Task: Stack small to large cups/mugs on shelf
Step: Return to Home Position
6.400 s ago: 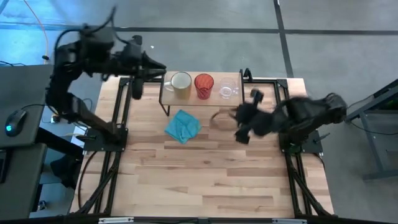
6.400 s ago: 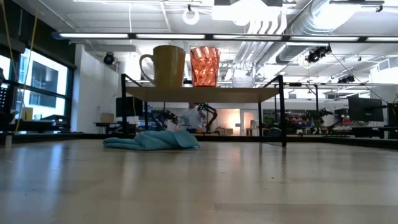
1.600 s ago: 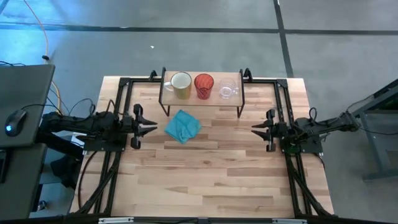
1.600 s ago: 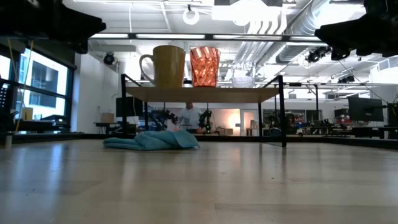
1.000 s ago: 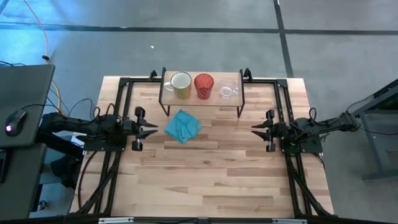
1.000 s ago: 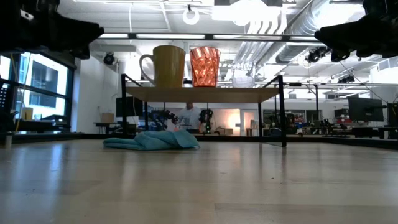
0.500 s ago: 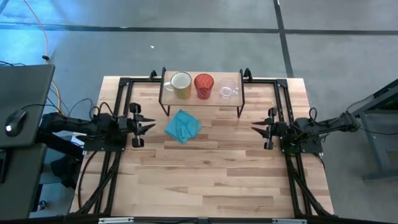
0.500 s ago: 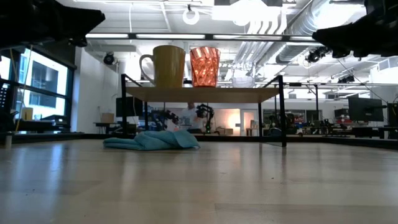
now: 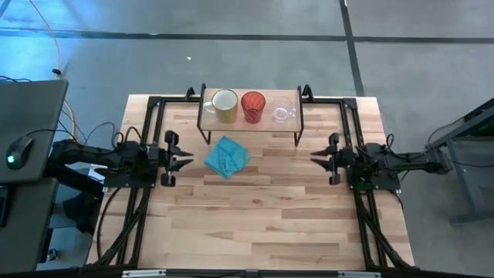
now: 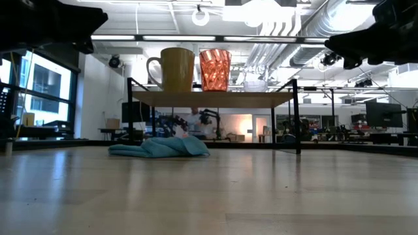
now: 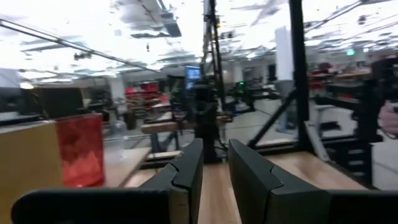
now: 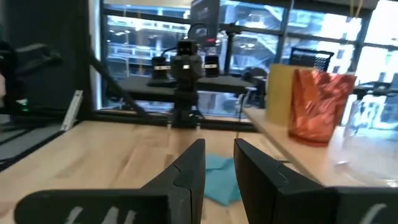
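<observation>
High view: shelf (image 9: pixel 231 122) ran crosswise at far edge of table (image 9: pixel 255 216). Mug (image 9: pixel 225 103), red cup (image 9: pixel 253 103) and glass (image 9: pixel 282 110) stood upright in row on it, mug handle pointing left. Left gripper (image 9: pixel 185 157) and right gripper (image 9: pixel 315 157) lay level at table sides, facing inward.
Low view: mug and red cup stood side by side on shelf.
Wrist views: both finger pairs narrowly parted, holding nothing.

A crumpled teal cloth (image 9: pixel 227 156) lies on the wooden table (image 9: pixel 255 224) — a mouse (image 9: pixel 18 149) rests on a side desk (image 9: pixel 35 108).
</observation>
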`<act>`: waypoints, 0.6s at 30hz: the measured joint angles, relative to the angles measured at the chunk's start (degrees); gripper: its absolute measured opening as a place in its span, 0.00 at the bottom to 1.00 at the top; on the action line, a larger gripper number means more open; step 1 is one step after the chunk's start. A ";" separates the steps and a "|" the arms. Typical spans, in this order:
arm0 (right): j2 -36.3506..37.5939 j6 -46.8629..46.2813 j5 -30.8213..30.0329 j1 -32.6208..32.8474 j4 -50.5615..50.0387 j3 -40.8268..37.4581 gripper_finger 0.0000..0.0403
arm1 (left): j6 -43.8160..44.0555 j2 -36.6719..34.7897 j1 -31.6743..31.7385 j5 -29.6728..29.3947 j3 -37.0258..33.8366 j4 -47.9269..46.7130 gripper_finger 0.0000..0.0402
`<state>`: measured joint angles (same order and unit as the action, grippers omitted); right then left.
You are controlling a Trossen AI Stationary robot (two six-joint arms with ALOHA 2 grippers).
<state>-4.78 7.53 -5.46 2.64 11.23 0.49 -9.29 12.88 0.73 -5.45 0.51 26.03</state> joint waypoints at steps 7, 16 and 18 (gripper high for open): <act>-0.02 -3.68 1.55 -0.14 -1.74 0.00 0.19 | 1.97 0.00 0.00 2.47 0.00 -2.13 0.17; 0.00 -4.92 1.36 -0.14 -1.82 0.01 0.19 | 5.08 0.00 0.00 0.04 0.00 -3.20 0.17; 0.00 -5.17 1.19 -0.14 -3.22 0.30 0.19 | 5.10 0.00 0.00 -0.23 0.00 -3.40 0.17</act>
<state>-4.78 2.35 -4.27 2.50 8.01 0.80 -4.19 12.88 0.73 -5.69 0.51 22.63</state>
